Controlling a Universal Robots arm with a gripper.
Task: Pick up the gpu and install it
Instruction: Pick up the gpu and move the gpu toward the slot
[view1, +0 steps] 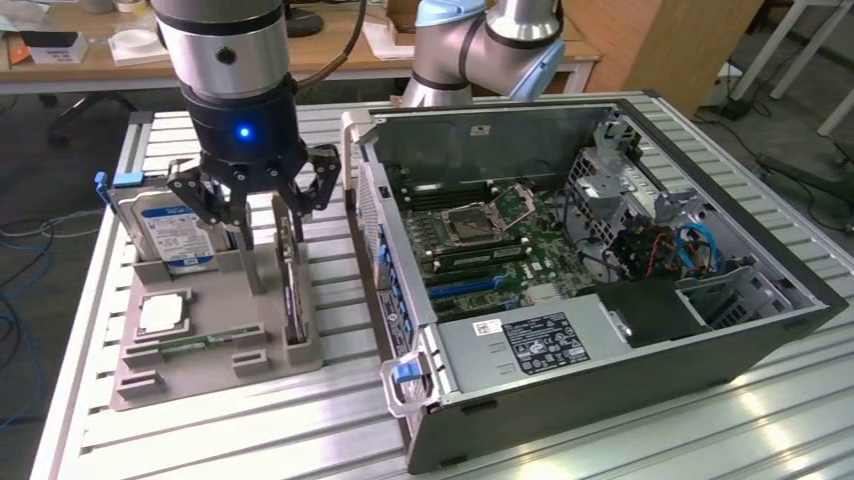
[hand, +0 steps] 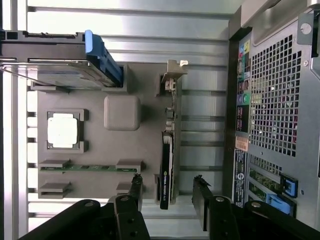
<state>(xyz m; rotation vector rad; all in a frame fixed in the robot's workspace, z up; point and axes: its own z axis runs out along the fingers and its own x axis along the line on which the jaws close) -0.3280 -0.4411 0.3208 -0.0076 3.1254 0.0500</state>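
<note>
a: since the gripper (view1: 267, 228) hangs over the tray (view1: 147, 385), where's the gpu (view1: 292, 300)?
b: just below it, upright on edge in its slot, long axis near to far, at the exterior view's left of the case (view1: 601, 330). fingers (hand: 136, 187) spread apart, one each side, not touching.
a: counts?
b: one gpu, one drive (view1: 167, 235), one cpu (view1: 160, 313), one gripper.
</note>
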